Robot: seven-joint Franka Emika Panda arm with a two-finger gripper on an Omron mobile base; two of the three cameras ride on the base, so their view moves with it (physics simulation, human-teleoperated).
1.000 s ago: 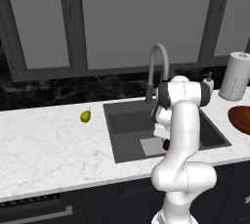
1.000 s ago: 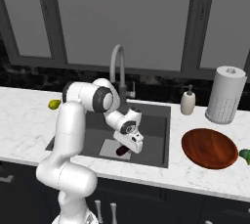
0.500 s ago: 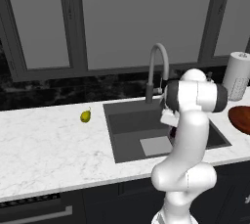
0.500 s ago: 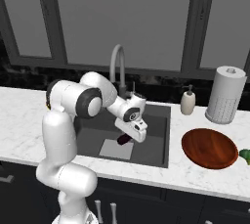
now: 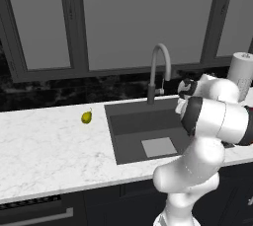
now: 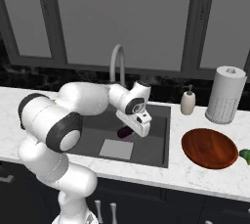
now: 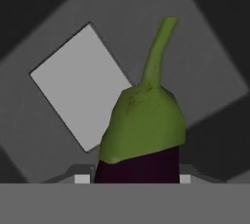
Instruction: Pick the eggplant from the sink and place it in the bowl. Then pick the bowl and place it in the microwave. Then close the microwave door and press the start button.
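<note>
The pincer (image 6: 131, 131) is clamped on the eggplant (image 7: 141, 135) over the sink (image 6: 158, 145) (stem pointing away from the hand). The bowl (image 6: 210, 148) sits off toward the surface's right end, so that's the way to swing.

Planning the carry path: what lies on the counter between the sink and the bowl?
Bare marble counter only, between sink and bowl in the right base view.

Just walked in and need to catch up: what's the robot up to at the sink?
The white arm's gripper is holding the eggplant over the sink; the hand view shows its green cap close up with the basin floor below. The wooden bowl sits on the counter to the right of the sink, with nothing in it yet. A pear lies on the counter left of the sink.
</note>
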